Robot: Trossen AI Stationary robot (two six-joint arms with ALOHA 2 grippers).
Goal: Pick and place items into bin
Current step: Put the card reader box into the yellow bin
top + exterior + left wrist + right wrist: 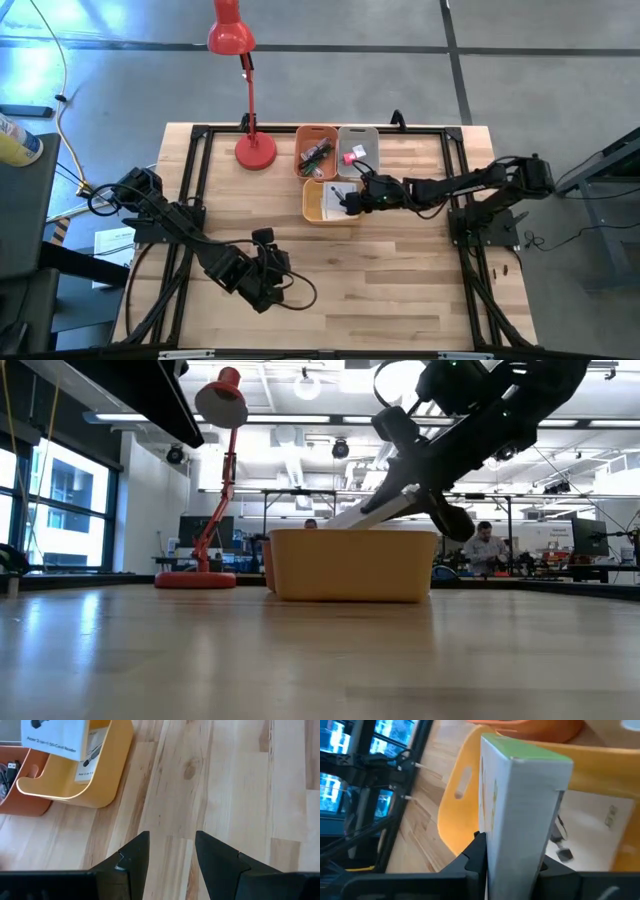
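At this moment I had the right gripper (352,200) positioned over the yellow bin (312,205), its fingers clamped on a white box (520,815) with a green top edge; in the right wrist view the box stood on edge between the two fingers, directly above the bin's interior. A white card with black marks (600,827) already lay on the bin floor beneath it. From the low view the box (375,512) was tilted, its lower end dipping behind the bin's rim, so I judged it not yet released. The orange bin (316,150) behind held dark cable-like items, and the grey bin (358,148) held a red-pink cube (349,157) and some pale pieces I could not identify. The left gripper (268,280) waited near the front of the table (400,290), fingers parted and holding nothing, as the left wrist view confirmed. I saw no loose items on the bare tabletop; the red desk lamp (250,100) stood at the rear. I judged the task nearly complete: only the release of this box remained.
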